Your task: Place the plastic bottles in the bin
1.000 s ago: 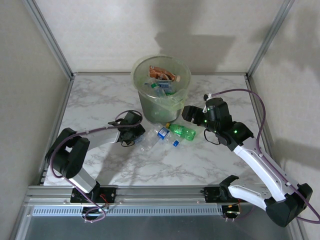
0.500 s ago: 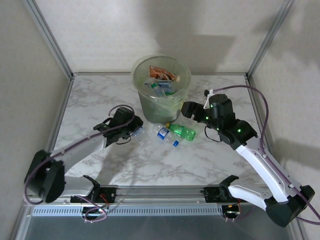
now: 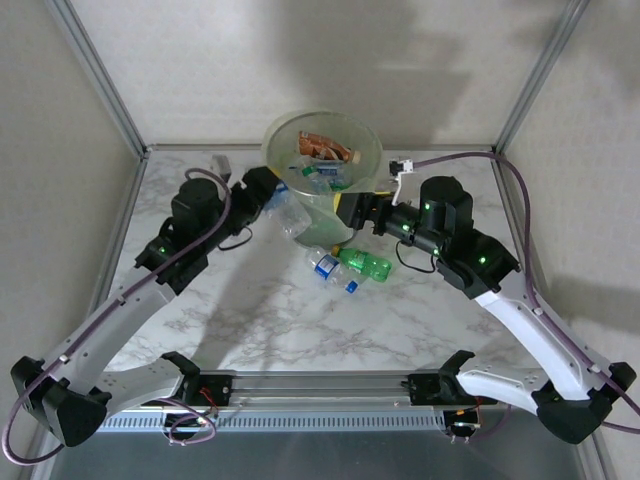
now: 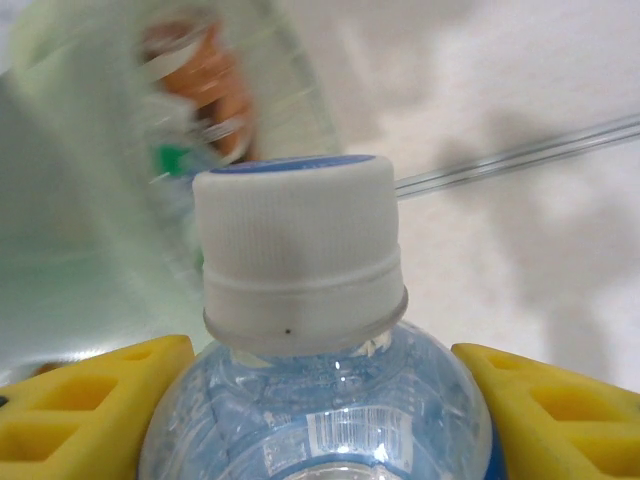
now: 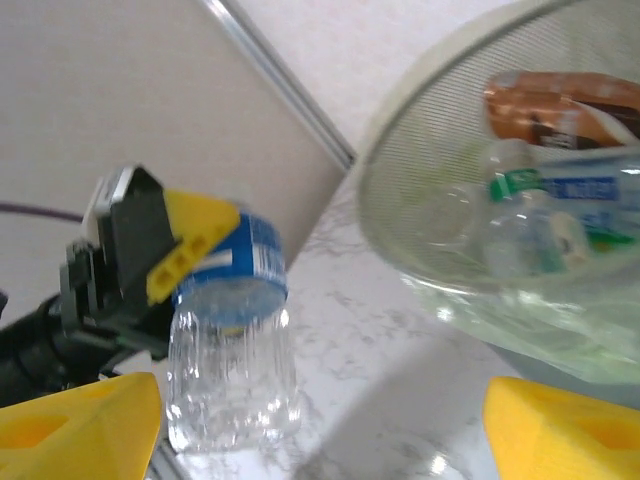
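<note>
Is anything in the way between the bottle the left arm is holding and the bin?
No loose thing is. The left gripper holds the bottle close beside the bin, with just the bin's own rim to get over. The open right gripper is at the bin's other side, off that path.

The left arm (image 3: 130, 300) stretches from its base up toward the left side of the bin (image 3: 372, 150). The left gripper (image 3: 268, 195) is raised beside the rim, its yellow fingers (image 4: 95, 400) clamped on a clear bottle (image 3: 290, 222). The right arm (image 3: 520, 310) bends in from the bin's right. The right gripper (image 3: 350, 210) sits just beside the bin wall, jaws spread wide and holding nothing.
</note>
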Tool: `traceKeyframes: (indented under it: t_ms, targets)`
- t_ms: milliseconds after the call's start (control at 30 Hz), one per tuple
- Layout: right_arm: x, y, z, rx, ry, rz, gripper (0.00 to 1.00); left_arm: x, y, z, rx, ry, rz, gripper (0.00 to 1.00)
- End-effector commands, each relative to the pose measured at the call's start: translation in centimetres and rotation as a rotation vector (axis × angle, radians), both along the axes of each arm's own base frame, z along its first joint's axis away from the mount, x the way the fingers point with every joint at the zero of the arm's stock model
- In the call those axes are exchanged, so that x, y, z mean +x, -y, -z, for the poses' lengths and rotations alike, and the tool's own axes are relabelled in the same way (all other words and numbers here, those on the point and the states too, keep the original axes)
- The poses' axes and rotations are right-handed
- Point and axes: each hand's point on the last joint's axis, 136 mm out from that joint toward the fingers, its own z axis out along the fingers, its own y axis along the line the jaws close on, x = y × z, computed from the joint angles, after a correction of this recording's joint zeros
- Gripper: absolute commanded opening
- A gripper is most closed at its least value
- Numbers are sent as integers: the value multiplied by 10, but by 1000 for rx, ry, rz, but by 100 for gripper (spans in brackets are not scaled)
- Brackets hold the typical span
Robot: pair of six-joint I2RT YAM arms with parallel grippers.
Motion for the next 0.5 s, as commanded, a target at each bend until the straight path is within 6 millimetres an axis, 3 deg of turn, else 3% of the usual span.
traceKeyframes:
  t_ms: [0,100,233,467]
  targets:
    - [-10,-9,-37,83,90,-67,85,6,3,-46,-95,116,1,57]
    - [-17,-14,-49,130,104,-120,88,11,3,-59,-163,149,-9,57]
    - [-22,-23,-59,191,111,-175,94,15,5,-56,-246,148,-13,56]
    - [-10,-46,-46,224,53,-205,97,16,6,-55,-403,157,2,56]
